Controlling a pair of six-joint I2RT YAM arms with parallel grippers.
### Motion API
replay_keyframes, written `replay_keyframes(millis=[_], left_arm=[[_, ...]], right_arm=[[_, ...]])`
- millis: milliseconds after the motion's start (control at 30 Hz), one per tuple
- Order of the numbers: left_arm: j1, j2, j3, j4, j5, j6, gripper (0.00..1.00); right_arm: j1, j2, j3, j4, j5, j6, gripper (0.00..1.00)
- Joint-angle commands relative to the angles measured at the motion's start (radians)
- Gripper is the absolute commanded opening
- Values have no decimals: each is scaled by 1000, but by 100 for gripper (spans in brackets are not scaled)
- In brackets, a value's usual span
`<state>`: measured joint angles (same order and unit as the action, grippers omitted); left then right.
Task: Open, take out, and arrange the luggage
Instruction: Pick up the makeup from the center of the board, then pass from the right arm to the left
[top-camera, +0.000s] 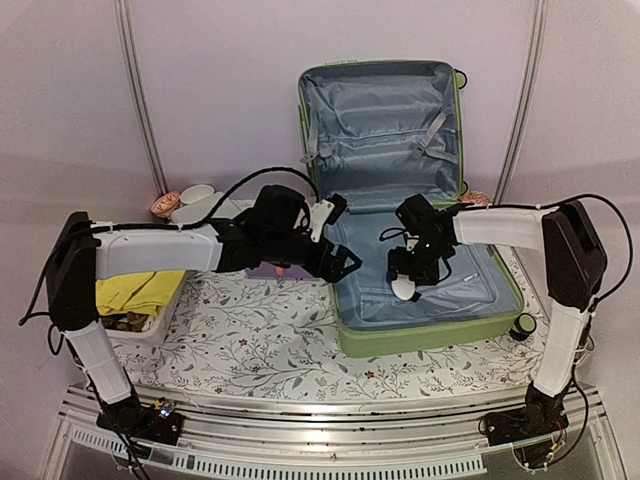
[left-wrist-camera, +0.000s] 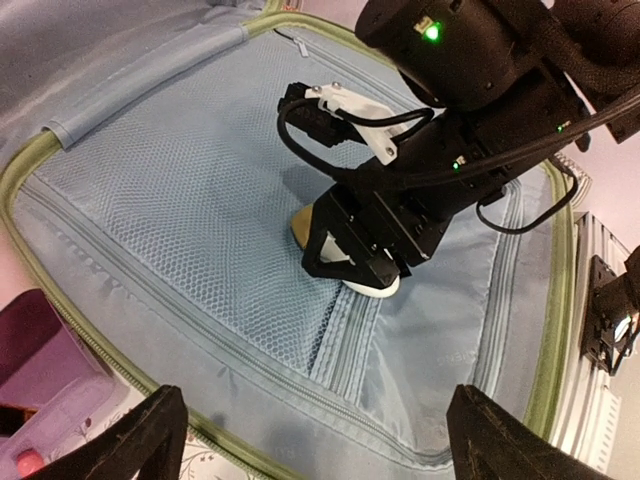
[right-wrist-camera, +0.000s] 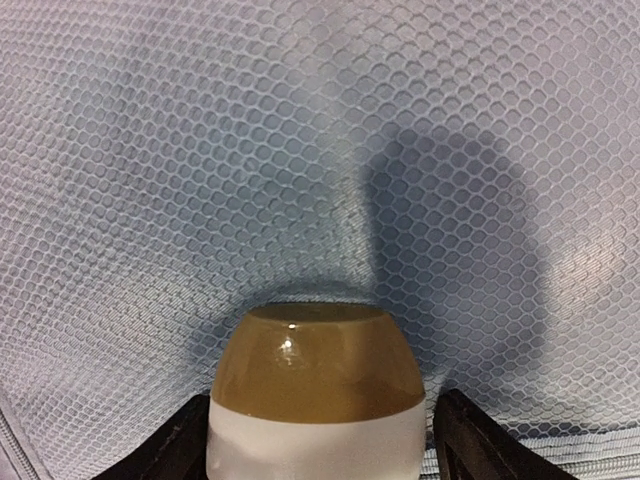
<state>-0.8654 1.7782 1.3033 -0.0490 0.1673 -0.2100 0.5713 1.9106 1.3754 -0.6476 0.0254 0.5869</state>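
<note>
Over on the left a white basket (top-camera: 152, 327) with a yellow cloth (top-camera: 140, 290) in it is sitting on the flowered tabletop (top-camera: 260, 340). The left claw (top-camera: 342, 264) is hanging just at the left rim of the luggage (top-camera: 420, 340), its fingers spread wide apart with nothing between them, pointing in over the lining. The luggage is lying open right of the middle of the tabletop, with the lid standing up against the back wall and the lower half lying flat, a grey-blue mesh panel covering it. The right claw (top-camera: 402, 276) is reaching down into that lower half, onto the mesh. A small brown-and-white bottle (right-wrist-camera: 315, 390) is sitting on the mesh between its two fingers (right-wrist-camera: 185, 445), one on either side. I cannot tell whether they are pressing on it or standing just clear.
</note>
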Motion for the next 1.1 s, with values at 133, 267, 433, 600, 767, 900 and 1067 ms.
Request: replay_keyframes(millis=[133,267,433,600,767,900,1067], left_arm=[[22,-38,-45,17,-3,7,93],[26,-39,-50,18,-1,8,93],[31,-39,-47,17,6,8,93],[40,-48,-39,19,24,-2,93],[58,-91,-49,44,66,-6,93],[92,-145,-86,83,119,40,94],[169,-218,-148,193,321,96,95]], right_arm=[[9,16,6,-20,-6,7,71],[9,5,-4,-4,-10,6,67],[9,-34,-25,27,-14,2,60],[8,-125,-67,102,-57,-21,58],[8,-223,-92,177,-153,-97,57],[7,-282,-93,213,-264,-164,55],[-5,-324,-78,264,-558,-255,54]])
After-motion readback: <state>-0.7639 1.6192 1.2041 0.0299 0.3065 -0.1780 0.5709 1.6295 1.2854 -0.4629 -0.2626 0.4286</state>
